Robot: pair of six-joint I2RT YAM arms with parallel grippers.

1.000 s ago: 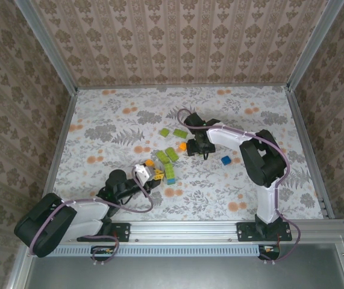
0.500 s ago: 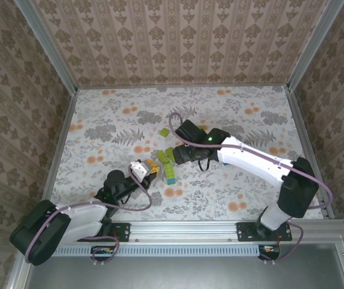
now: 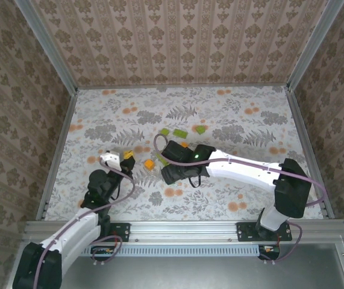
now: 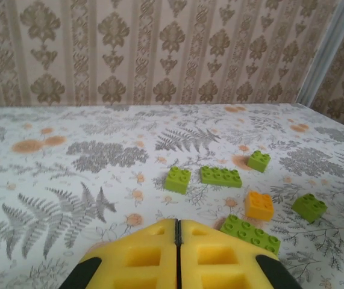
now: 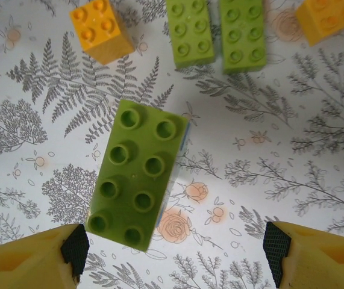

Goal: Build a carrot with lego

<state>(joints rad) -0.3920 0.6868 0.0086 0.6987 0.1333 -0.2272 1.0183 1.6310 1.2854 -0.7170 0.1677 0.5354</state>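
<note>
The right arm reaches across the desk [image 3: 250, 114] and hangs the right pincer [image 5: 176, 244] straight down over the middle of the scatter. Its jaws are spread wide with nothing between them. The carrot [image 5: 137, 174] sits on the desk right below, a little ahead of the fingertips and clear of both. From above it reads as a long lime block with a sliver of blue peeping out along one long edge; I can't make out any orange on it from this angle. It lies slanted to the line of the jaws, so I'd guess the wrist wants a twist before it can pinch cleanly across the narrow sides.

Beyond the carrot lies loose lego. An orange brick [image 5: 101, 30] sits near its far end, two lime bricks [image 5: 190, 30] lie side by side, and a second orange brick [image 5: 328, 18] shows at the corner. The first orange brick is close by, which is handy if it is the next piece to go on.

The left pincer [image 4: 178, 238] sits off to the left, well above the desk, its yellow pads pressed flat together and holding nothing. It looks parked there to leave the other arm room. Ahead of it lie a long lime brick [image 4: 220, 176] and a square lime brick [image 4: 178, 179].

I'd say the build is only partway, since most pieces are lying apart.
</note>
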